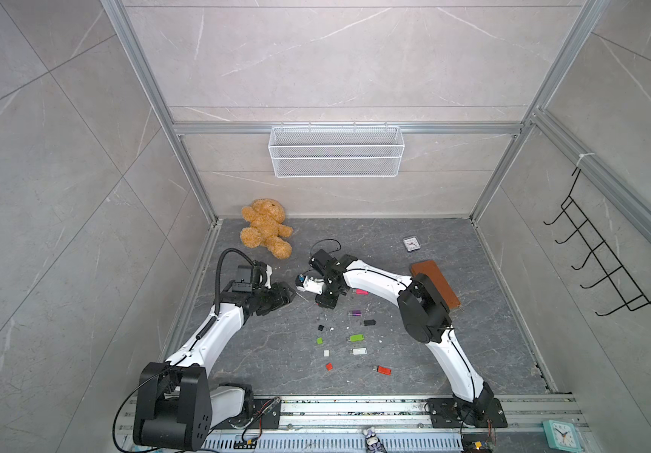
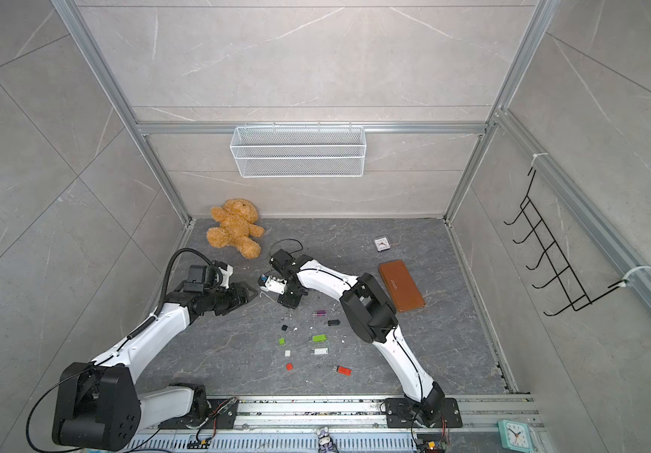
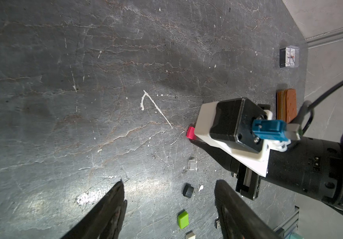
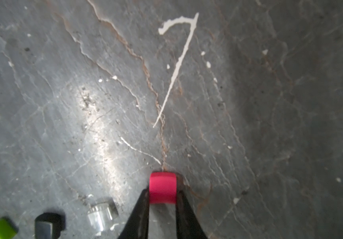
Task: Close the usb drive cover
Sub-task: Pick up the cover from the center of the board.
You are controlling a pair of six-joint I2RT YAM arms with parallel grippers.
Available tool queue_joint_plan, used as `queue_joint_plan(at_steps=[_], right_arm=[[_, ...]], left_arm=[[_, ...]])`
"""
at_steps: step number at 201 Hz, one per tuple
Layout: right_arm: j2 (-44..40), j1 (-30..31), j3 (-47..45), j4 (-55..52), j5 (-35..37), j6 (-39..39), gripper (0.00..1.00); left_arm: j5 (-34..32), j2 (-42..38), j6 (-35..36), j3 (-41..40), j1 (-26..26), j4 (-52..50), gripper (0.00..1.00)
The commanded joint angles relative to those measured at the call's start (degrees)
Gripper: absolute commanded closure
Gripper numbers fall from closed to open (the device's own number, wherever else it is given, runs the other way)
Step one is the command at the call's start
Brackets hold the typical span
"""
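Observation:
My right gripper (image 4: 162, 195) is shut on a small pink usb drive cover (image 4: 162, 188), pinched at the fingertips close to the dark table top. The left wrist view shows that cover (image 3: 191, 132) peeking out under the right wrist camera. In a top view the right gripper (image 1: 326, 302) points down and hides the cover. The pink usb drive (image 1: 361, 291) lies on the table just right of it, its plug bare. My left gripper (image 3: 169, 191) is open and empty, and hovers to the left (image 1: 288, 294) of the right one.
Other drives lie nearer the front: purple (image 1: 354, 312), black (image 1: 369, 322), green (image 1: 356, 337), white (image 1: 359, 351), red (image 1: 383, 370). Loose caps lie to their left, black (image 3: 188, 190), green (image 3: 183, 219) and clear (image 3: 192, 163). A teddy bear (image 1: 265, 227), brown wallet (image 1: 435, 284) and small clock (image 1: 410, 244) sit farther back.

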Motion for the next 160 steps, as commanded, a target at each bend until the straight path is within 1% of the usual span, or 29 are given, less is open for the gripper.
queue_joint_plan(at_steps=[1,35,87,99,117,129,160], right_arm=[[2.62,0.65,-2.94,-0.69,-2.92,0.57,0.78],[-1.37,0.48,-7.91,3.99,-4.73,0.46,0.79],[-7.28,-0.23,-15.32,12.07,-7.12,0.63,0.80],[-8.73,-0.60,-17.03,14.15,-8.50,0.66,0.80],[-10.92,-1.16,-19.87,17.99,-10.80,0.63,0.80],[-11.89,-1.36,-20.94,19.61,-11.62,0.58,0.80],[-13.65,-1.90,-22.85,22.55,-13.68,0.30,0.80]], left_arm=[[2.45,0.27,-1.29,-0.59,0.34,1.84,0.29],[5.03,1.41,-3.07,-1.94,0.52,3.89,0.32],[11.50,5.16,-5.73,-2.90,1.11,7.75,0.39],[13.80,6.21,-6.98,-3.26,1.41,9.59,0.41],[19.28,8.75,-9.89,-4.09,2.13,14.65,0.44],[21.87,10.86,-10.60,-3.72,2.28,16.77,0.47],[25.90,15.74,-11.13,-2.36,2.32,19.34,0.49]])
